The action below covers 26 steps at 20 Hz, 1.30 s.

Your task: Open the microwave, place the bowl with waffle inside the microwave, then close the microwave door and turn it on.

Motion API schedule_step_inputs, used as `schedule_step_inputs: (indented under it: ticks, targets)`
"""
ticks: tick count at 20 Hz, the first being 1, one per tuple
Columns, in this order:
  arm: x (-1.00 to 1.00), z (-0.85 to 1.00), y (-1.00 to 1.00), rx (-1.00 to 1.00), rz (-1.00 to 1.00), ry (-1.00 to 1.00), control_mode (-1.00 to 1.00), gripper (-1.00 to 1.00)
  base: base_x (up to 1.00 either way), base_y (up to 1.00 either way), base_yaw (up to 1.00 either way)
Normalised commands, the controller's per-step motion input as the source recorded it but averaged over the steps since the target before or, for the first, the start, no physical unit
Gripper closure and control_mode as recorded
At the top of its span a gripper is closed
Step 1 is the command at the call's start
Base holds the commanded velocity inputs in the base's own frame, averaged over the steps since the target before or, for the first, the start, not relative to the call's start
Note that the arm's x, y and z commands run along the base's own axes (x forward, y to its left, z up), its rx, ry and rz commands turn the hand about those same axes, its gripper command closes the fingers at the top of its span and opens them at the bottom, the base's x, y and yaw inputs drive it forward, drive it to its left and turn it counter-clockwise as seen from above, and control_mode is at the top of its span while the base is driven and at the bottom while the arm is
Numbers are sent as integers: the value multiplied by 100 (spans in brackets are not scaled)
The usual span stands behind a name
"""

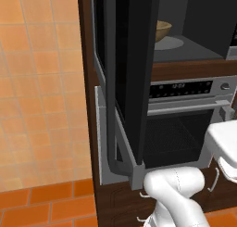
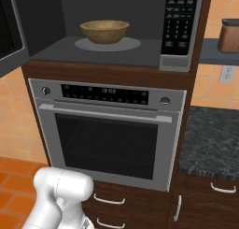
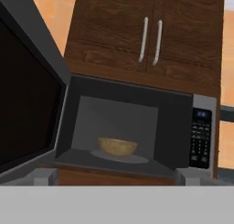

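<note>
The microwave (image 2: pixel 180 60) stands open, showing its dark inside. Its door (image 1: pixel 132 73), a big black glass panel, is swung out to the left; it also shows as the door (image 2: pixel 9 32) and the door (image 3: pixel 27 113). A tan bowl (image 2: pixel 105 31) sits upright on the round turntable inside, seen too as the bowl (image 1: pixel 162 30) and the bowl (image 3: pixel 117 146). What lies in the bowl is hidden by its rim. My gripper (image 3: pixel 115 176) is open and empty, back from the microwave and facing its opening, fingertips wide apart.
A silver oven (image 2: pixel 107 130) with a bar handle sits right under the microwave. Wooden cabinet doors (image 3: pixel 151 35) are above it and drawers (image 2: pixel 109 200) below. A dark stone counter (image 2: pixel 210 134) and a brown jar (image 2: pixel 229 35) are to the right.
</note>
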Motion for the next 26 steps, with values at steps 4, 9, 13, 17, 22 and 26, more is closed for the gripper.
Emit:
schedule_step_inputs:
  ticks: [4, 9, 13, 17, 22, 26]
  targets:
    - [-16, 0, 24, 0, 0, -14, -100, -100, 0, 0, 0]
    - [0, 0, 17, 0, 0, -6, -100, -100, 0, 0, 0]
    - [0, 0, 22, 0, 0, -2, -100, -100, 0, 0, 0]
    - [-42, 0, 7, 0, 0, -10, -100, -100, 0, 0, 0]
    - [-42, 0, 8, 0, 0, -14, -100, -100, 0, 0, 0]
    - [-34, 8, 35, 0, 0, -14, -100, -100, 0, 0, 0]
